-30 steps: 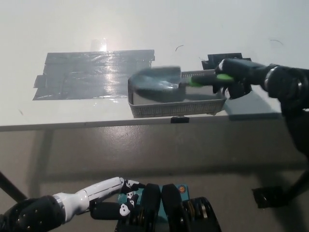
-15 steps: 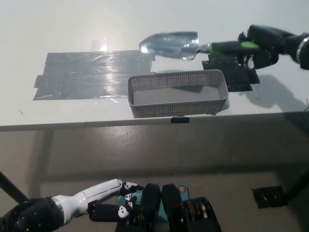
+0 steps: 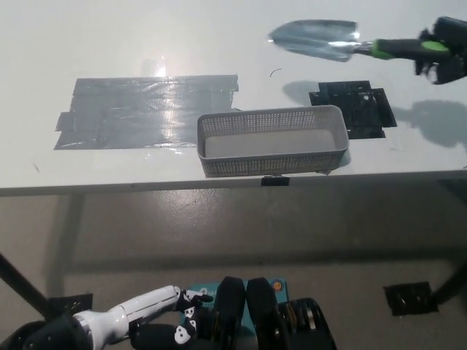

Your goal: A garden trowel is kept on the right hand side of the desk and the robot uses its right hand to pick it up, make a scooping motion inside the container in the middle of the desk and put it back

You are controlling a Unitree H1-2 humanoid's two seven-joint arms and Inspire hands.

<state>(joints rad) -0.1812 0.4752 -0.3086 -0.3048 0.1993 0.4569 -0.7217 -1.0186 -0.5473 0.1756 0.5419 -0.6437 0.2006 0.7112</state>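
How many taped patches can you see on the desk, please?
2: a silver patch left of the basket, and a black patch behind its right end.

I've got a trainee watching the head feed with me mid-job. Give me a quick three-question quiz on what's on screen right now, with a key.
1. True or false: the garden trowel lies inside the mesh basket.
2. What holds the trowel's handle? A. a person's hand B. the robot's black right hand C. nothing
3. Fill in: the black tape patch lies on the basket's ___ side (robot's own).

Key: 1 false, it is held in the air past the basket. 2 B; the white left hand rests low, below the desk edge. 3 right.
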